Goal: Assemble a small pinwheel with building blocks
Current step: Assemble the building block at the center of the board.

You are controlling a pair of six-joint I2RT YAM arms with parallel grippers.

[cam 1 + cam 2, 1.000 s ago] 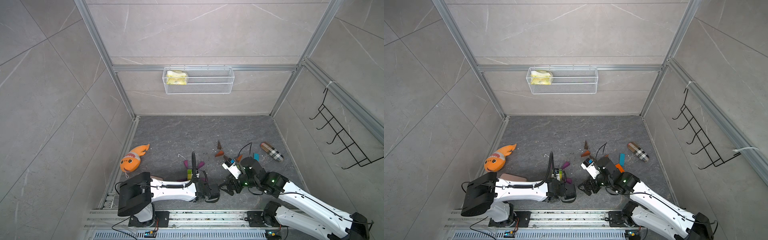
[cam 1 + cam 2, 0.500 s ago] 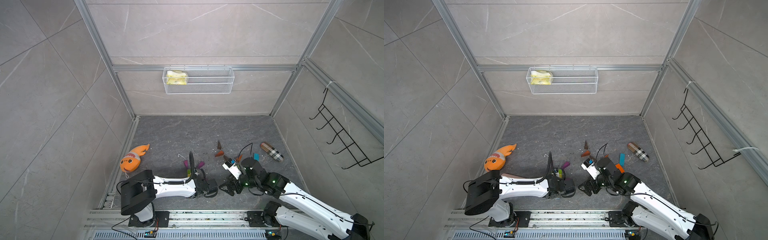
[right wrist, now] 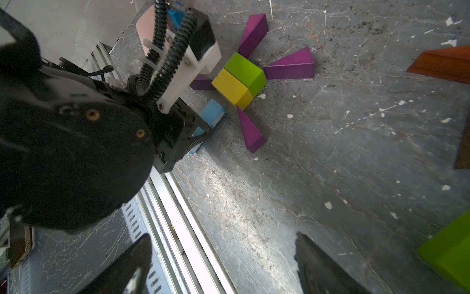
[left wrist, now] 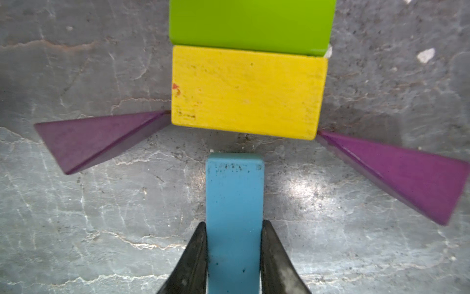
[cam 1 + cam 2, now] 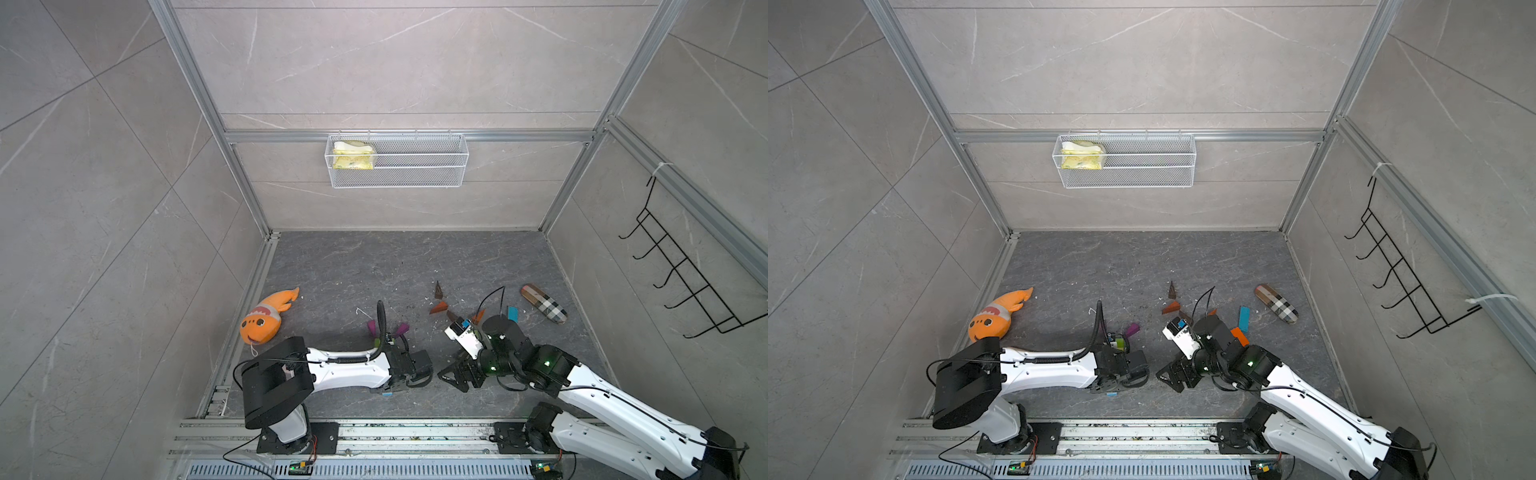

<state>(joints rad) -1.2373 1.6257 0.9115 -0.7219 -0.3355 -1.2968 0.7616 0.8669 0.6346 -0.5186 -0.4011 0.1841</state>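
A green brick (image 4: 251,24) and a yellow brick (image 4: 248,91) lie side by side on the floor. Purple wedges (image 4: 99,138) fan out from their corners; the right wrist view shows several of them (image 3: 290,65). My left gripper (image 4: 234,226) is shut on a long flat blue bar (image 4: 234,193). The bar's free end points at the yellow brick, with a narrow gap between them. In both top views the left wrist covers this gripper, and only the bar's rear tip (image 5: 387,394) shows. My right gripper (image 3: 221,239) is open and holds nothing; it hovers low to the right of the left one (image 5: 457,372).
An orange wedge (image 5: 439,308), a brown wedge (image 5: 437,289) and another blue bar (image 5: 512,313) lie behind the right arm. A plaid pouch (image 5: 544,303) lies at the right, an orange plush fish (image 5: 266,318) at the left. A metal rail (image 5: 374,428) runs along the front edge.
The left gripper, holding the blue bar, has moved slightly left and back towards the bricks. The right arm has stayed put.
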